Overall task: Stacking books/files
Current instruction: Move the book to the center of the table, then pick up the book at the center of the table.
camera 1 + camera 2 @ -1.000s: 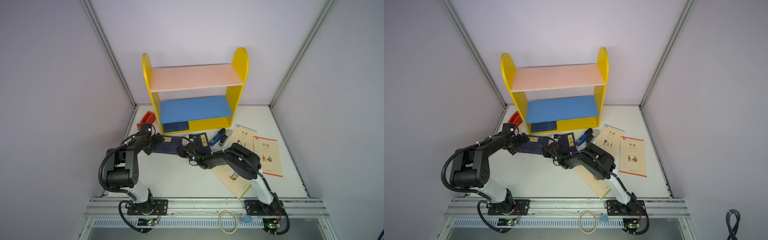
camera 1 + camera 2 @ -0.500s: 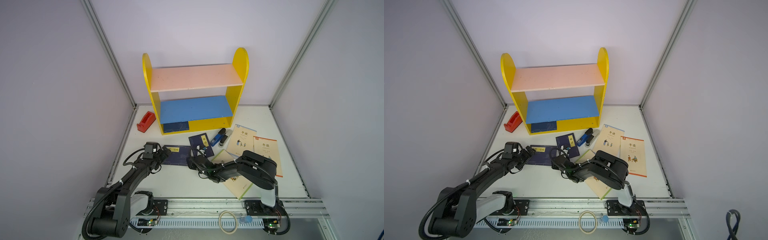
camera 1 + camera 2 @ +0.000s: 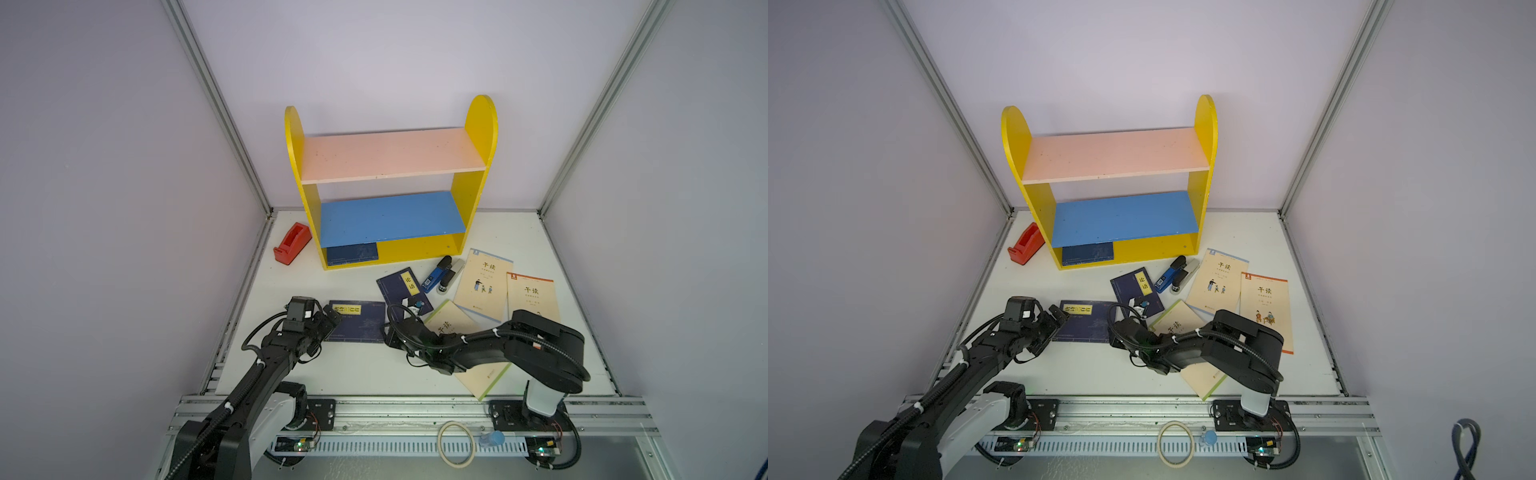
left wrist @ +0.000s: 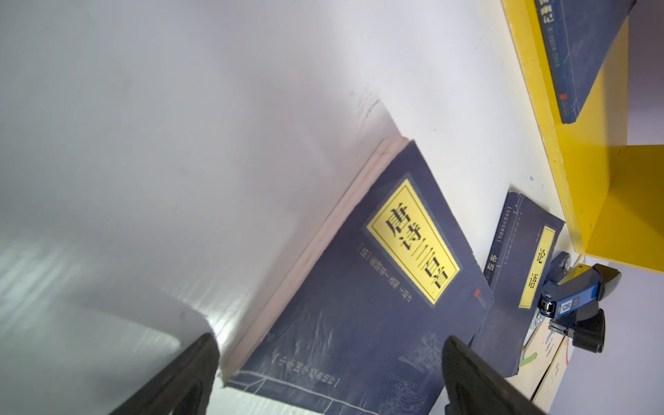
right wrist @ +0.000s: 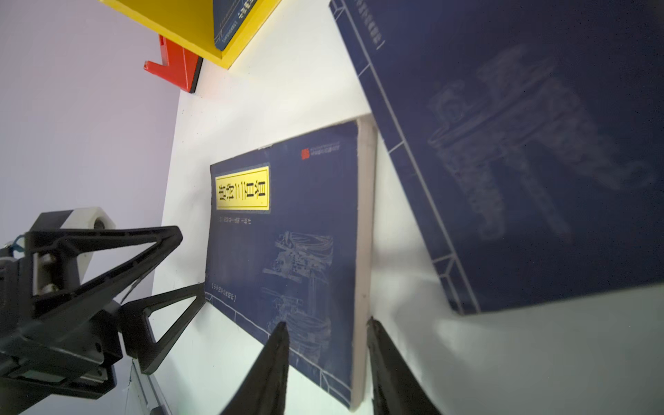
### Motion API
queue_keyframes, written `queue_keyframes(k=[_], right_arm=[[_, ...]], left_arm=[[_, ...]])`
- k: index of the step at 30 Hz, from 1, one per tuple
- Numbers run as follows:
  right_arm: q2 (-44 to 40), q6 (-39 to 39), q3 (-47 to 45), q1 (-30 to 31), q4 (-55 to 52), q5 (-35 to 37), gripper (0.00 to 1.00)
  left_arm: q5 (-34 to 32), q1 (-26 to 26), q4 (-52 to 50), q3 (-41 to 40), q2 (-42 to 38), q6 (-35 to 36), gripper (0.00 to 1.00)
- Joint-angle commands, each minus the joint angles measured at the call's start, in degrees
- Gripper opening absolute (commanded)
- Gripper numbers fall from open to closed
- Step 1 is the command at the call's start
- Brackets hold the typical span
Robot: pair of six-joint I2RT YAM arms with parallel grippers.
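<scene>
Navy book (image 3: 360, 324) lies flat between wide-open left jaws and half-open right jaws, both empty.

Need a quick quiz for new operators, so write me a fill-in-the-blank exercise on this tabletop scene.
1. The shelf unit has a pink top board and a ____ middle board.
2. One navy book lies on the shelf unit's ____ level.
3. The stapler lies between a second navy book and one of the ____ cream books.
4. The left end effector, at the edge of the third navy book, is ____.
Missing words: blue; bottom; three; open.
</scene>
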Motion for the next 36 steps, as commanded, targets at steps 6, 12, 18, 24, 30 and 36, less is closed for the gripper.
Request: queue_keyframes(k=[6,12,18,24,30,36], right_arm=[[1.0,4.2,6.8,0.0,-15.8,-2.2,0.41],[4.2,6.3,6.8,-0.1,-12.9,-3.5,0.42],[7.9,6.6,8.2,-0.1,-11.3,-5.6,0.42],[8.9,7.9,5.5,-0.5,-1.4,-7.2,0.36],[5.4,8.0,3.1,-1.3,5.5,-7.3,0.23],[3.0,6.6,3.6,-1.3,5.5,-7.4,0.06]], left_arm=[[2.7,5.6,-7.1,7.4,11.4,9.2,1.0],[5.1,4.2,-2.8,8.6,17.6,10.8,1.0],[3.9,2.4,-2.3,8.3,18.2,12.1,0.95],[5.7,2.1,-1.8,7.6,17.5,11.7,0.93],[6.3,2.1,-2.3,7.0,16.1,11.1,0.89],[5.5,2.1,-4.0,6.6,13.3,10.8,0.89]])
